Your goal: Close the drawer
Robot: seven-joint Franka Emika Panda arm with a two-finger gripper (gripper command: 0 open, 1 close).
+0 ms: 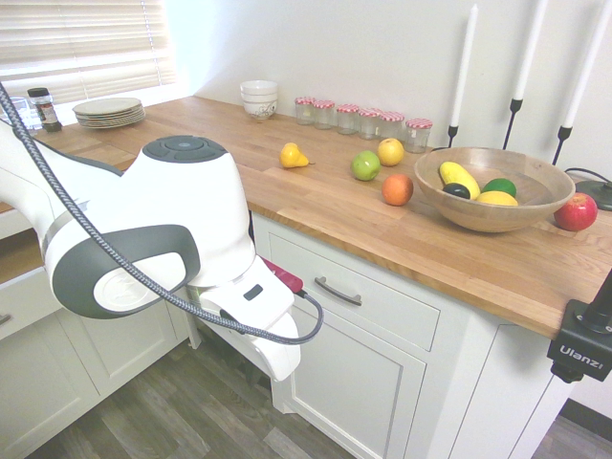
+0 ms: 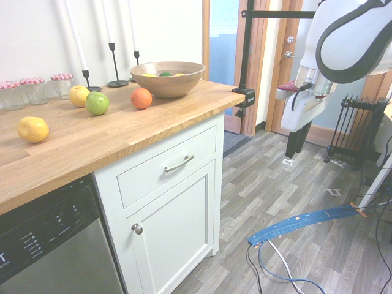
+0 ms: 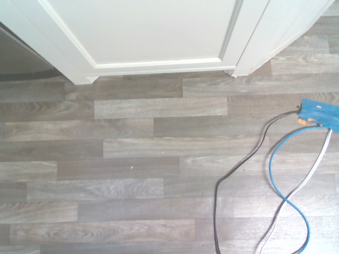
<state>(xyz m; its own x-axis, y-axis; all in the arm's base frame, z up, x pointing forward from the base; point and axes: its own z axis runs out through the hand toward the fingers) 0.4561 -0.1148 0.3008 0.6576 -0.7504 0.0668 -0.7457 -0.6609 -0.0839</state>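
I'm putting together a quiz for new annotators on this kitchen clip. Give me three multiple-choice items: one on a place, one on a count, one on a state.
1. Where does the orange lie?
A. On the countertop, beside the wooden bowl
B. On the stack of plates
C. On the floor

2. How many white candles stand behind the bowl?
A. One
B. Three
C. Five

3. How is the drawer with the curved handle?
A. Pulled fully out
B. Half open
C. Shut

Key:
1 A: the orange rests on bare wood right next to the bowl.
2 B: three tall candles show in both exterior views.
3 C: the drawer's front sits flush and nothing of its inside shows.
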